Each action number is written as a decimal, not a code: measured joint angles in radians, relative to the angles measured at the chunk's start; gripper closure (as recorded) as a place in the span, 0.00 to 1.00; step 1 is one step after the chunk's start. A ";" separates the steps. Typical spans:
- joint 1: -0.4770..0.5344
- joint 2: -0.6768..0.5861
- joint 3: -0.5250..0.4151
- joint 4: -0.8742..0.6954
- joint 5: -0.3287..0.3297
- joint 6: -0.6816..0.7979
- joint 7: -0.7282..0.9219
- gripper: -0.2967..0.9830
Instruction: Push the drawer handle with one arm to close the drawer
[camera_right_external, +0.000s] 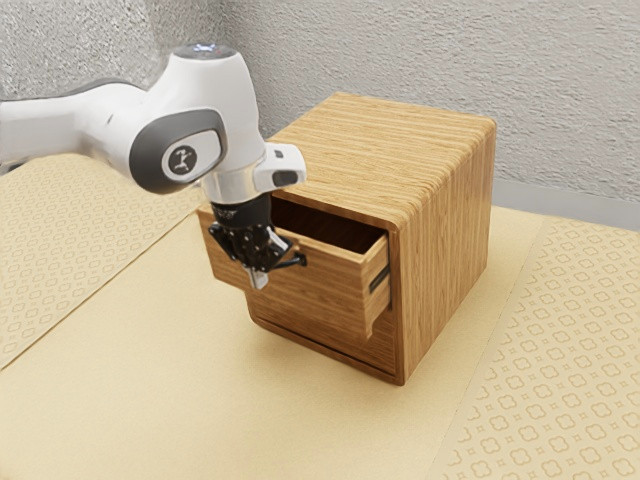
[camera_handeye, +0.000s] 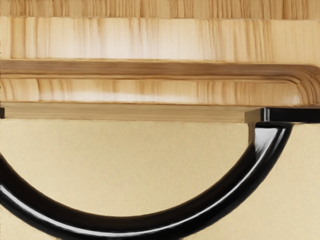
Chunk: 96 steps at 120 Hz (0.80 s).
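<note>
In the exterior view my gripper points down at the outer face of the drawer, beside the dark handle. The hand hides most of that handle, and whether it touches cannot be told. The upper drawer stands partly out of the wooden cabinet, its dark inside showing behind the front's top edge. Seen in the wrist view, the black handle curves out from the drawer front as a wide arc, its lowest part close under my hand. How the gripper stands is unclear.
The wooden cabinet rises behind the drawer, with its flat top reaching close to the arm's wrist. A pale tabletop lies in front, with patterned strips at both sides. A textured wall stands behind.
</note>
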<state>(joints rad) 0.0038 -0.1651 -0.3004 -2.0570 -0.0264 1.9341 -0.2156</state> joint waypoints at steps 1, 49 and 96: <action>0.000 0.002 0.000 0.002 0.001 0.000 0.000 0.85; -0.002 0.113 0.005 0.124 0.054 -0.007 0.014 0.84; -0.003 0.204 0.004 0.225 0.104 -0.033 0.022 0.85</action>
<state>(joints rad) 0.0003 0.0393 -0.2960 -1.8320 0.0773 1.9012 -0.1940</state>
